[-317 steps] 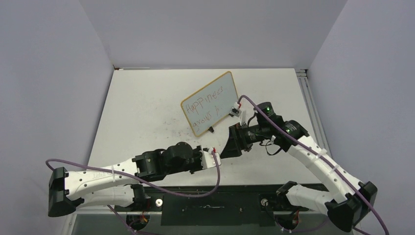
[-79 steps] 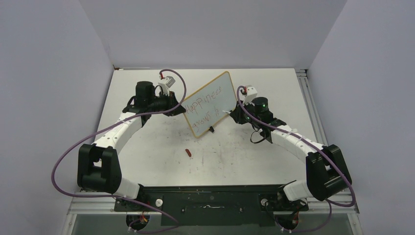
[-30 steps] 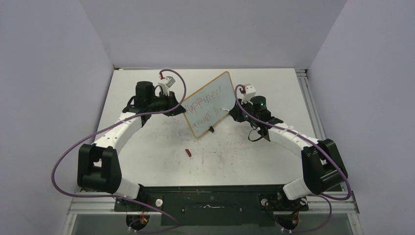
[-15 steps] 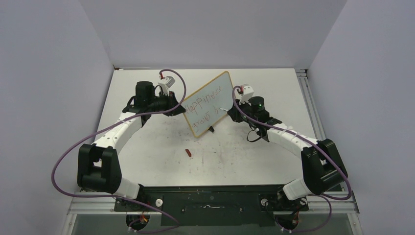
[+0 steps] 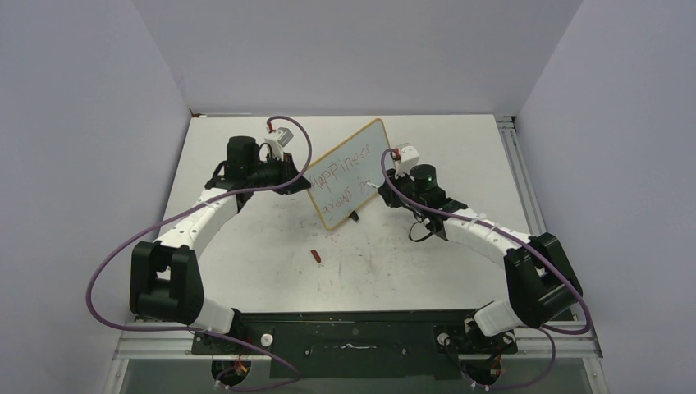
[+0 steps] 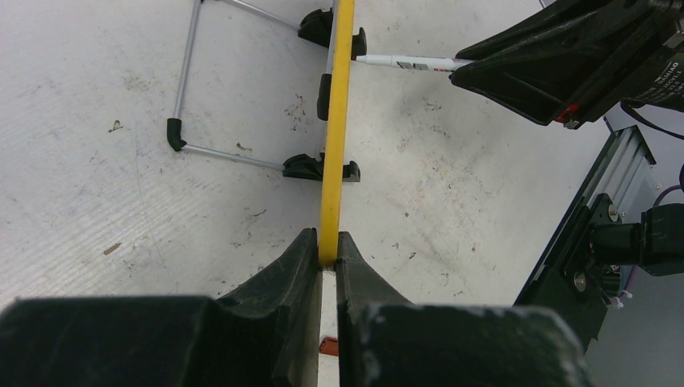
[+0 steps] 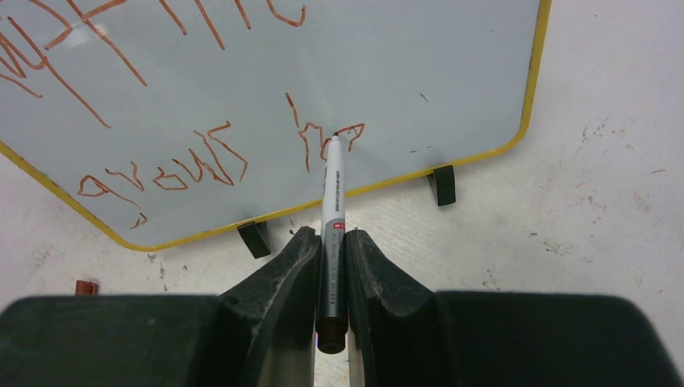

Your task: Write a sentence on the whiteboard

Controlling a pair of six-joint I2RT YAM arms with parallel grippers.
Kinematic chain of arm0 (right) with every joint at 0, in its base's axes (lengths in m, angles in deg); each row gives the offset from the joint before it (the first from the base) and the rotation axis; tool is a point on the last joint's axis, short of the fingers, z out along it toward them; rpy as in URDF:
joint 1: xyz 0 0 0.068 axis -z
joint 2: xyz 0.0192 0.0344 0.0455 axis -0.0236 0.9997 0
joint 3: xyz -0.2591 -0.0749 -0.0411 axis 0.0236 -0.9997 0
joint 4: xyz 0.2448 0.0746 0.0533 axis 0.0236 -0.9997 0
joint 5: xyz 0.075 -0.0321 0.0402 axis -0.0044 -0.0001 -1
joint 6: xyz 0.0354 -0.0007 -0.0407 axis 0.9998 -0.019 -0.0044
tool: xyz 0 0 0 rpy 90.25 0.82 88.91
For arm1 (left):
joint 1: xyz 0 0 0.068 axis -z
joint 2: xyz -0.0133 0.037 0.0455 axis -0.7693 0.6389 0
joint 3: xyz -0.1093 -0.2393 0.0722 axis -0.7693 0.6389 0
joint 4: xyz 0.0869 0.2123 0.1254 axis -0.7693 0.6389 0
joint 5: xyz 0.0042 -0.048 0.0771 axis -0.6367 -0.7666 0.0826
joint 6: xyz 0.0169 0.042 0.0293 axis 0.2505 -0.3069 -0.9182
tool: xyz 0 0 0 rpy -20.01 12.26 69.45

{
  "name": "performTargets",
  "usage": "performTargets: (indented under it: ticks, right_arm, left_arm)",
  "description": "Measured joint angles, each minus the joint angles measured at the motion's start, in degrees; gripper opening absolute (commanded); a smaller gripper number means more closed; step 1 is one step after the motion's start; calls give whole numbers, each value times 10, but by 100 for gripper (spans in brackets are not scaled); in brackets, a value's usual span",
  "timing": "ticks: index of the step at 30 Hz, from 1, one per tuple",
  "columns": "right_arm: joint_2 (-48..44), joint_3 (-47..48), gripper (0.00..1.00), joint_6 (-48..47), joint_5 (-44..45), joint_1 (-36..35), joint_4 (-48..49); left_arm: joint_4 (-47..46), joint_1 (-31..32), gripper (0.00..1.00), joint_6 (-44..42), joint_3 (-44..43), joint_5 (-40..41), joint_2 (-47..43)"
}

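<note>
Since half a second back, right gripper (image 7: 331, 235) slid left along the whiteboard (image 5: 369, 148), which stood upright at center frame. I logged it clamped on a marker (image 7: 331, 189), tip touching the sentence (image 7: 211, 153): red slanted scrawl, two lines. Left gripper (image 6: 326, 242) pinched the yellow frame edge.

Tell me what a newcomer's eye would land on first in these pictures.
The yellow-framed whiteboard, standing at the centre of the top view, draws the eye first. A red handwritten sentence runs across it in two slanted lines. The left fingers pinch its frame edge, while the right fingers hold a marker with its tip at the lower line's last letters.
</note>
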Motion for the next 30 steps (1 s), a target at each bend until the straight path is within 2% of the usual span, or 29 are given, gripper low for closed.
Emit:
performTargets:
  ticks: [30]
  right_arm:
    - [18,0,5,-3,49,-9,-17]
  left_arm:
    - [0,0,0,0,0,0,0]
